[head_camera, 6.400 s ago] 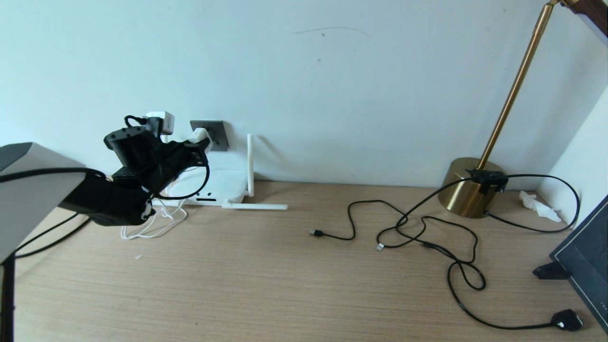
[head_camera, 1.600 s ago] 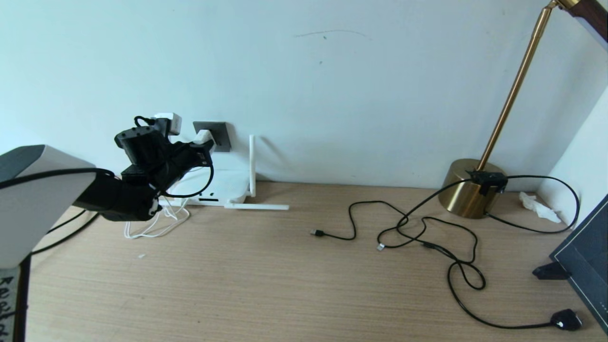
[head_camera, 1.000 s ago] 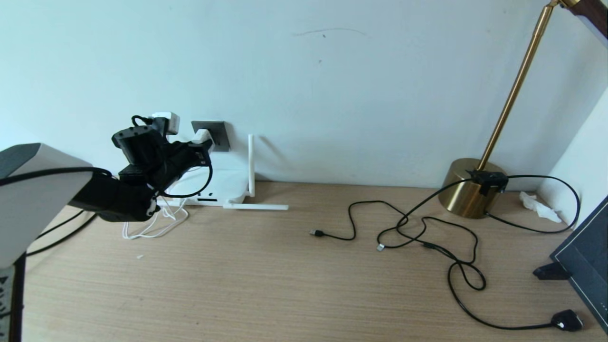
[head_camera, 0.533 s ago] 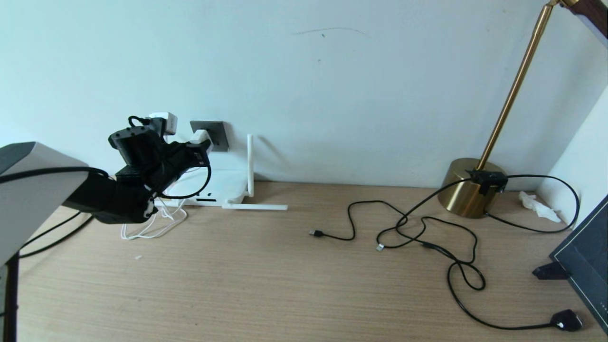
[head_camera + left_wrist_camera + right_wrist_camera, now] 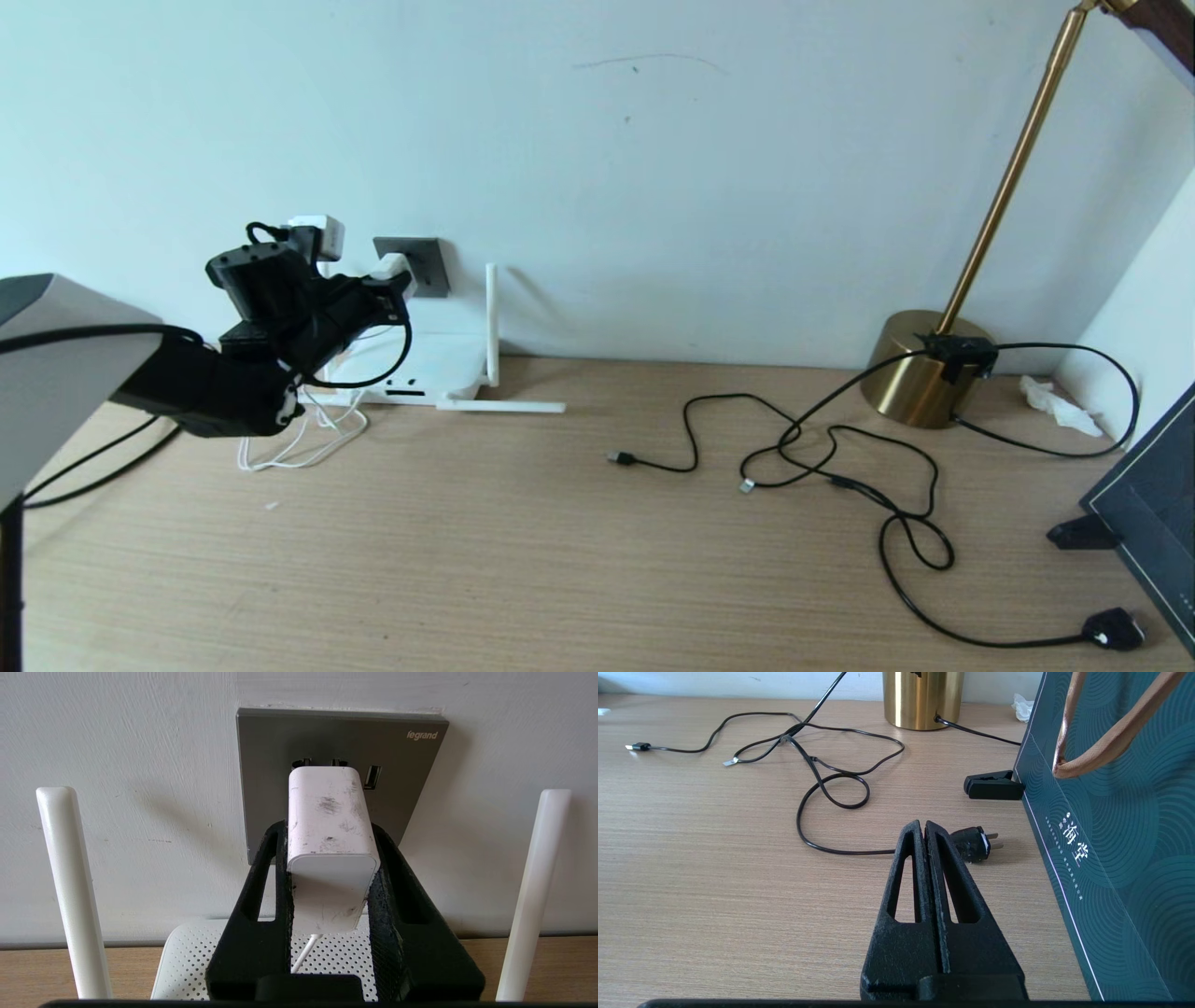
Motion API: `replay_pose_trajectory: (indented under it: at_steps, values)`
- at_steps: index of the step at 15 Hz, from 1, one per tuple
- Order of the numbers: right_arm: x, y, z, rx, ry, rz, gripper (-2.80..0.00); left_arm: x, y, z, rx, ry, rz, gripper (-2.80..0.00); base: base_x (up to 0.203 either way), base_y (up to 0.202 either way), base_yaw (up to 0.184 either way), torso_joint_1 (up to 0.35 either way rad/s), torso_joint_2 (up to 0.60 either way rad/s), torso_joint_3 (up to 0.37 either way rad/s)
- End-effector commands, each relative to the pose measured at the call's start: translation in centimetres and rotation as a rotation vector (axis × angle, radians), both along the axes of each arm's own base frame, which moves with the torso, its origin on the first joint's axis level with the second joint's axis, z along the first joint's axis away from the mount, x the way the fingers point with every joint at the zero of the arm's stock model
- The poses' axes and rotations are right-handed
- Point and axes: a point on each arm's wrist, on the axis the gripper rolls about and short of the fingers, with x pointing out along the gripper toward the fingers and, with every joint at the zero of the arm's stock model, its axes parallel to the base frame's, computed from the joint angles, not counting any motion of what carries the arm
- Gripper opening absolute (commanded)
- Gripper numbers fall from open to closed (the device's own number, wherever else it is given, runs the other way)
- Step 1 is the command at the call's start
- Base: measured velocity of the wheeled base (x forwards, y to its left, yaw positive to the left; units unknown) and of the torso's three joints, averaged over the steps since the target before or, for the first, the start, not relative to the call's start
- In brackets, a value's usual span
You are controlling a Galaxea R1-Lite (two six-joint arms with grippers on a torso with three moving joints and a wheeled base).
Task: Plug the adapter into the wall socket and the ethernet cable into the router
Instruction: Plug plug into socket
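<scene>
A: Start closest in. What is the right gripper (image 5: 924, 828) doing?

B: It hovers low over the wooden table (image 5: 523, 560), fingers pressed flat together with nothing between them. Just past its tips, at about one o'clock, lies a black two-pin plug (image 5: 973, 843); a dark green paper bag (image 5: 1101, 835) stands at three o'clock.

A: And the ethernet cable (image 5: 794, 439)?

B: In the head view it lies loose on the table at about three o'clock from centre, looping among other black cables. Its small clear plug (image 5: 747, 485) rests on the wood, well apart from the router (image 5: 439, 364). A USB-tipped cable end (image 5: 618, 457) lies just to the left of it, and a brass lamp base (image 5: 920, 373) sits farther back at two o'clock.

A: Now the left side.

B: The left gripper (image 5: 329, 833) is up at nine o'clock in the head view, reaching to the wall. Its fingers (image 5: 266, 868) are partly closed, clamped on both sides of the adapter (image 5: 329, 826).

A: Where is the adapter against the wall socket (image 5: 402, 779)?

B: Its front end sits at the grey plate, over the pin holes in the middle. Whether the pins are fully home I cannot tell. Its thin white cord (image 5: 303, 952) hangs down toward the router, which lies directly below the socket against the wall, an antenna (image 5: 70, 891) standing upright on either side.
</scene>
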Motion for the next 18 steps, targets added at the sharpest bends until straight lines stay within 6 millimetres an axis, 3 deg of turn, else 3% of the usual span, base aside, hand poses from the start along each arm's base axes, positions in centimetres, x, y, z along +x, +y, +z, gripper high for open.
replay_pose_trajectory:
  at_steps: [1,18]
  values:
    - [0.1,0.0,-0.3,0.0,0.01,0.0,-2.8,-0.2,0.0,0.5,0.0,-0.017,-0.001,-2.8,0.0,0.0,0.0,0.0,0.0,0.0]
    - [0.1,0.0,-0.3,0.0,0.009,0.0,-2.8,0.2,1.3,-0.2,0.058,-0.008,0.035,-2.8,0.0,0.0,0.0,0.0,0.0,0.0]
